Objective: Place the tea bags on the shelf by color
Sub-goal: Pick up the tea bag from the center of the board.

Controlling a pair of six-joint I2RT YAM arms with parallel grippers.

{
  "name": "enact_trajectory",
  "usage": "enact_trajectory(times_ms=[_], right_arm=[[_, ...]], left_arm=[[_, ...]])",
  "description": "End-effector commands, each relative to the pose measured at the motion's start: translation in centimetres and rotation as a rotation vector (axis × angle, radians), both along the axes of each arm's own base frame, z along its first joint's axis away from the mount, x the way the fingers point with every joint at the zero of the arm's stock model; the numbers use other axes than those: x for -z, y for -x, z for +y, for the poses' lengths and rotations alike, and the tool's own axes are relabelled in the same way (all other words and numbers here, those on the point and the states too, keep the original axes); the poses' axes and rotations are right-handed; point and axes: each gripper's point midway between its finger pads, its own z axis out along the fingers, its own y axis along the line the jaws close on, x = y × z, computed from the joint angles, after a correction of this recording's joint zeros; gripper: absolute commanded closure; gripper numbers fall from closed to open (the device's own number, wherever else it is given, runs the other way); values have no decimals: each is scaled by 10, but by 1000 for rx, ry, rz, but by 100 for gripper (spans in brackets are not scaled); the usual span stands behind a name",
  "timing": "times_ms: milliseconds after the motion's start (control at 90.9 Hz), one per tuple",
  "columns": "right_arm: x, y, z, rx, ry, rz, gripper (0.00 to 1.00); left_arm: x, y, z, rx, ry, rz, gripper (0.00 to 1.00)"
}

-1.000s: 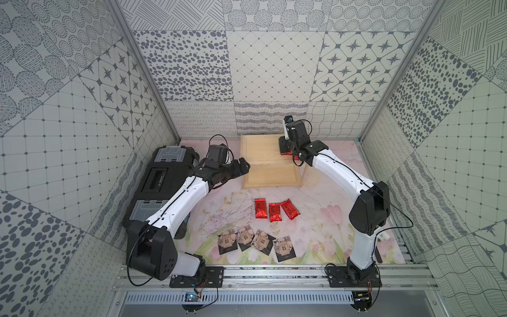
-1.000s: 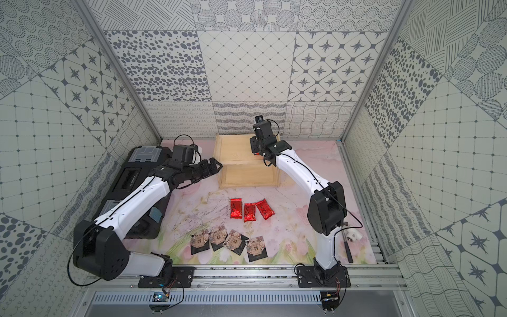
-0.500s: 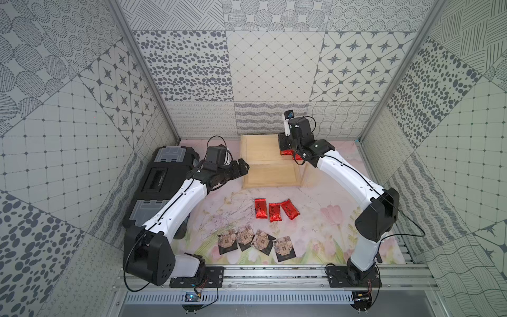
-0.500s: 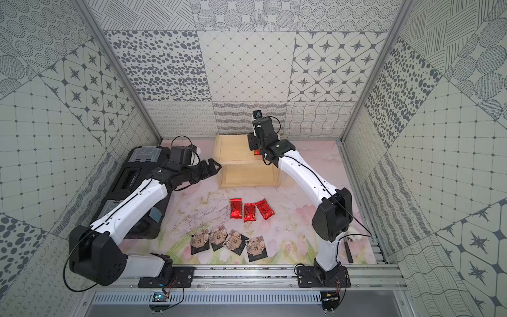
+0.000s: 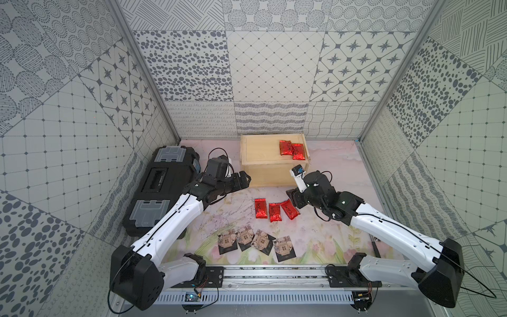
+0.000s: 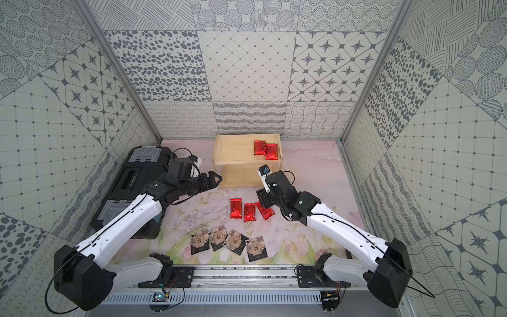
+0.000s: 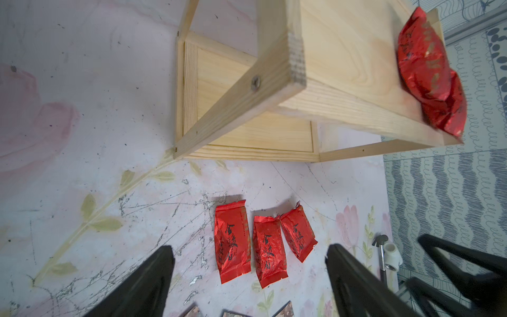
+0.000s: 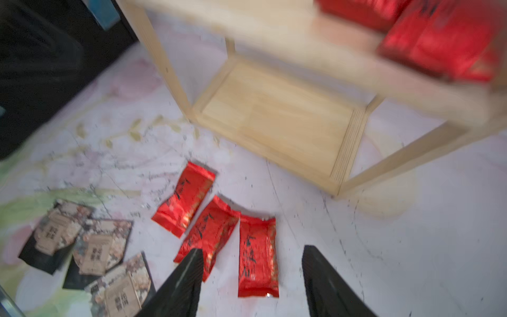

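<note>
Right gripper (image 8: 252, 249) has dropped from shelf (image 5: 263, 153) to loose red tea bags (image 5: 275, 212), jaws spread (left gripper (image 5: 245, 179) too)

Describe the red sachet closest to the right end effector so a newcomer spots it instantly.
Find the pale wooden shelf at the back; on the floral mat just in front of it lies a row of three red foil sachets. The target sachet is the end one nearest the right arm, tilted, whereas its two neighbours lie roughly parallel.

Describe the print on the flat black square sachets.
The flat black square sachets carry a beige-brown floral house print, clearest in a top view.
</note>
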Motion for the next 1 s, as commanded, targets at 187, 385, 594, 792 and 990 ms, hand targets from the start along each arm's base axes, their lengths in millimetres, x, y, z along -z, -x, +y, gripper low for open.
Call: enact_trajectory(times_ms=[187,385,594,792,990], right_arm=[[84,-7,1,13,5,216,25],[105,-14,5,-11,24,269,15],[120,-17,8,-21,53,297,14],[131,-24,8,-6,84,301,15],[141,-30,6,22,108,299,23]], left_arm=[[15,16,16,-21,-89,27,8],[19,15,16,-19,-96,26,8],[24,13,15,-14,-95,38,7],[24,12,13,-10,-93,39,7],[23,13,14,-14,-95,37,7]])
